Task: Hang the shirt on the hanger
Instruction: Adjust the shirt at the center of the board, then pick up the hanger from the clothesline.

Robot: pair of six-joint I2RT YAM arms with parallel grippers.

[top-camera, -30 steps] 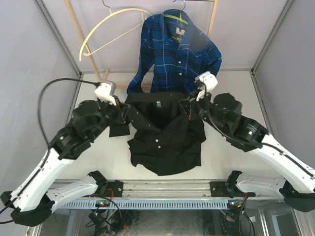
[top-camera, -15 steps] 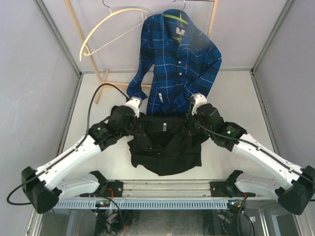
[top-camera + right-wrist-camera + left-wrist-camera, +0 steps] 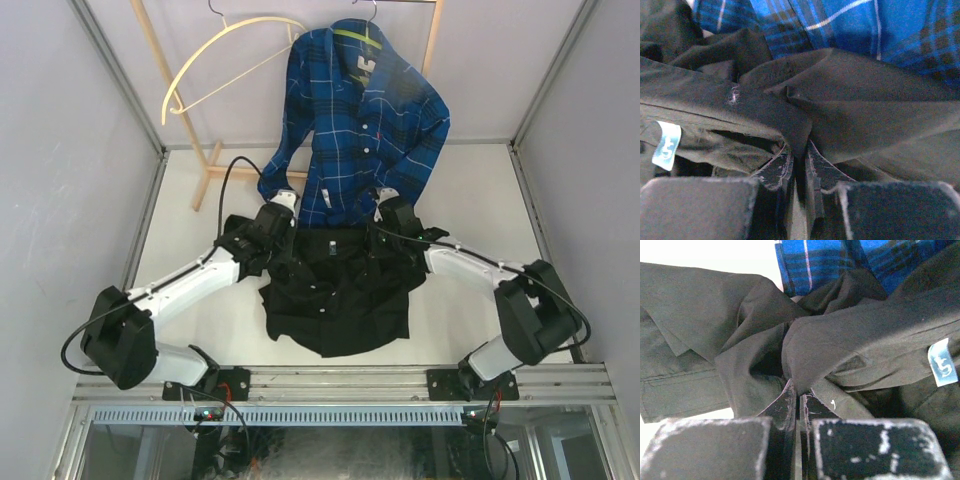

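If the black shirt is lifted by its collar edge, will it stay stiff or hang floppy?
Likely floppy: the black shirt lies in soft crumpled folds. Probably light, since the cloth looks thin. It may sag between two pinch points.

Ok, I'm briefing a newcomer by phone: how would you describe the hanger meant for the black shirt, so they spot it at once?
At the far end stands a pale wooden rack, with a blue plaid shirt hanging by it. Just left of that shirt is the hanger, tilted, made of curved cream wood with a silver hook. It is the only bare hanger, with no garment on it.
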